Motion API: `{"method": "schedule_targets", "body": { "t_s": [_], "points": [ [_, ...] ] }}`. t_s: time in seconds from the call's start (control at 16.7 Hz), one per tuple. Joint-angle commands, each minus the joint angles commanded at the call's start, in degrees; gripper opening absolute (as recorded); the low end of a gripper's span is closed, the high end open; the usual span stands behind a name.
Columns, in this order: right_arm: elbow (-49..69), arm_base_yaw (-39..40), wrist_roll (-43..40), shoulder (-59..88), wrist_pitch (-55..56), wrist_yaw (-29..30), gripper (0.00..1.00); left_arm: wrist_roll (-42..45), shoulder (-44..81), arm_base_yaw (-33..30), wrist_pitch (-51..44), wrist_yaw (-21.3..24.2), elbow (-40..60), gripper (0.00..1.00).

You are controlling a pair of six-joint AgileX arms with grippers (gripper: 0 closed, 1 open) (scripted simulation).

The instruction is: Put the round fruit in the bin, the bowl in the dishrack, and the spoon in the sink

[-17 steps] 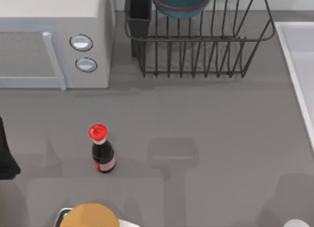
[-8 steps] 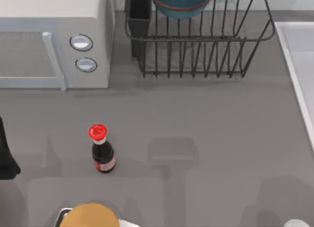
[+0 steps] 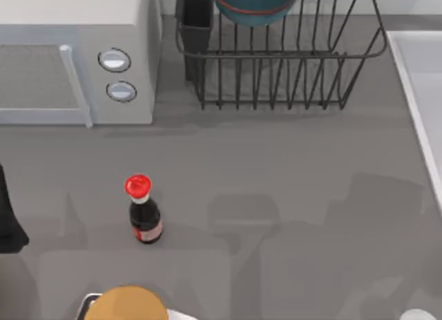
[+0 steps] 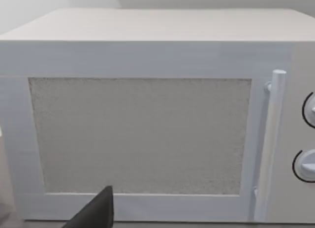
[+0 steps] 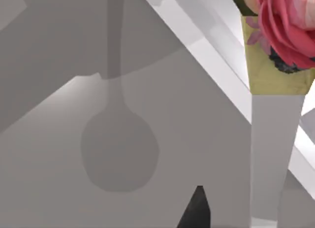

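- Standing upright on the matte grey surface [image 3: 311, 168], a dark glossy sauce bottle [image 3: 143, 216] with a red cap sits near the front left.
- Left gripper [image 4: 96, 213]: a dark fingertip before the white microwave [image 4: 147, 114]; its grip cannot be told.
- Right gripper [image 5: 197, 211]: a dark fingertip near a spoon-shaped shadow; grip cannot be told.
- Pale sink [image 3: 421, 78] lies at the right edge.
- Blue bowl [image 3: 255, 5] rests inside the dark wire dishrack [image 3: 276, 64] at the back.
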Motion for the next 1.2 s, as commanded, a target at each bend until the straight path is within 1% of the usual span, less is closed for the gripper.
{"method": "schedule_targets", "body": {
  "t_s": [0.48,0.72,0.96,1.2],
  "points": [
    [50.3,6.0,6.3,33.5,-14.8,0.1,0.0,0.0,0.0,0.0,0.0,0.0,0.0,1.0],
    [70.4,8.8,10.1,46.5,-20.0,0.1,0.0,0.0,0.0,0.0,0.0,0.0,0.0,1.0],
    [81.7,10.7,12.9,54.3,-22.6,0.3,0.0,0.0,0.0,0.0,0.0,0.0,0.0,1.0],
    [83.9,11.2,13.6,55.8,-23.1,0.4,0.0,0.0,0.0,0.0,0.0,0.0,0.0,1.0]
  ]
}}
